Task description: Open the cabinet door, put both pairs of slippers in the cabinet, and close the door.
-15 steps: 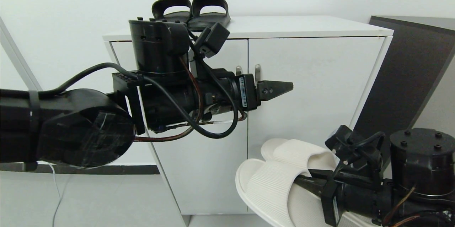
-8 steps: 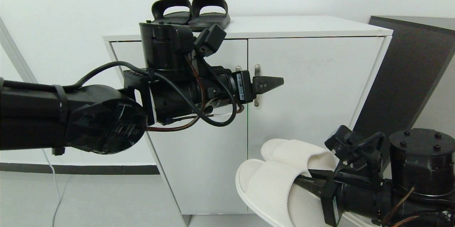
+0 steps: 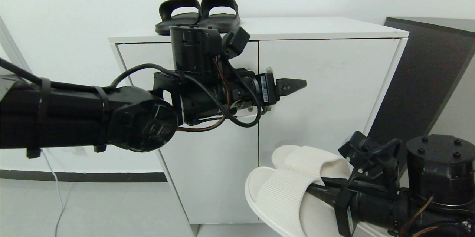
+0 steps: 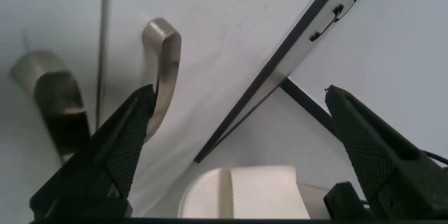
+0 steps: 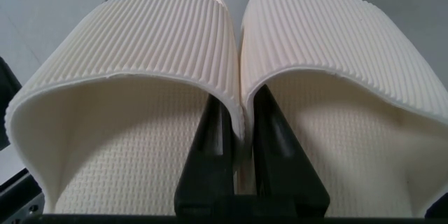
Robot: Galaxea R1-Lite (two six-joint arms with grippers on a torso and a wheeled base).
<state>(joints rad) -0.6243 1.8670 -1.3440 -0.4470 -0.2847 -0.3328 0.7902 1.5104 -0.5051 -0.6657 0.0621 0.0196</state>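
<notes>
Gripping the white slippers (image 3: pixel 285 192) side by side, the right gripper (image 5: pixel 239 105) was clamped on the pair's touching inner straps, low in front of the cabinet (image 3: pixel 326 92). Higher up, the left gripper (image 4: pixel 238 94) hung at the seam of the shut doors (image 3: pixel 207 137), jaws wide apart, one finger (image 4: pixel 126 147) right by a handle (image 4: pixel 162 56). Touching it? Couldn't tell. Farthest back, the black slippers (image 3: pixel 200 12) sat together on the cabinet top, toward its left end.

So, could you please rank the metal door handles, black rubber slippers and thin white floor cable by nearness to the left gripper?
Head view:
1. Metal door handles, behind left gripper.
2. Black rubber slippers, atop cabinet.
3. Thin white floor cable, lower left.
</notes>
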